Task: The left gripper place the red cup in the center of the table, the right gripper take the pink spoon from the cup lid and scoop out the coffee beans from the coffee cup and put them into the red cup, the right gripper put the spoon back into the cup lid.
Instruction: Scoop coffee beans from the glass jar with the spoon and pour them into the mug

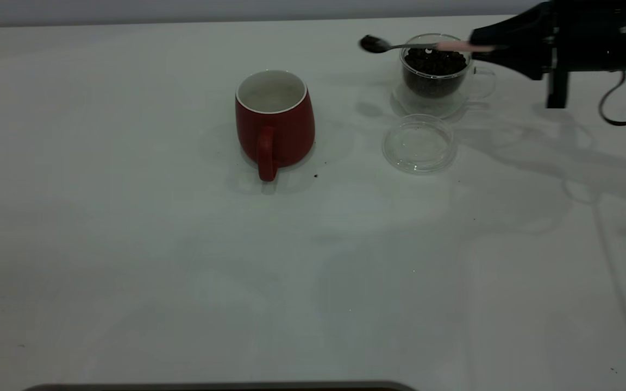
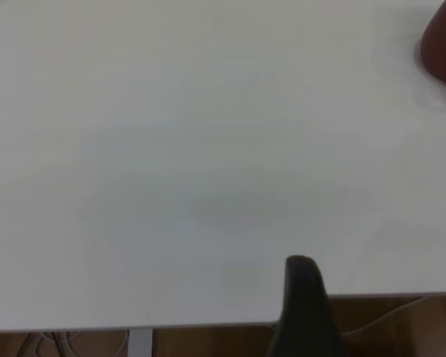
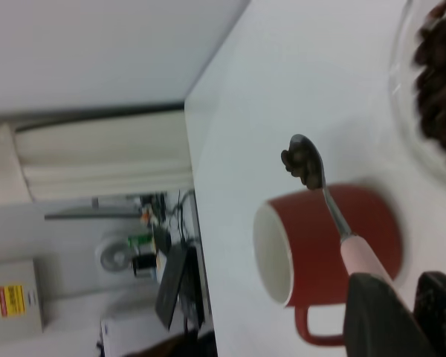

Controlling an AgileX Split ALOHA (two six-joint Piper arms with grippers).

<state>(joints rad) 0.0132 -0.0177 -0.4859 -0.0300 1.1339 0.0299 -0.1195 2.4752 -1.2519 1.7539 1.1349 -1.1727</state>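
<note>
Left end effector (image 2: 303, 297): parked at the near edge of the tabletop (image 1: 128, 260), well clear of the work; only one dark finger shows, so I cannot tell whether it stands apart or together.

Red cup (image 1: 275, 122): upright near the tabletop centre, handle toward the camera, interior apparently empty, though the view into it is shallow. Bare surface lies on every side of it, which leaves ample room for an approach from above.

Spoon (image 1: 416, 46): held roughly level by its pink handle, metal bowl carrying a few coffee beans (image 3: 300, 163), hanging in the air between the two cups and not yet over the red cup. Risk: any tilt or jolt in transit drops beans onto the tabletop short of the rim.

Lid (image 1: 419, 144): flat and empty, just in front of the glass cup (image 1: 437, 73), which holds the bean heap (image 1: 435, 61).

Right end effector (image 1: 489, 48): clamped on the handle's end, above the glass cup. Risk: a low return pass could strike that cup's rim or skid the lid.
</note>
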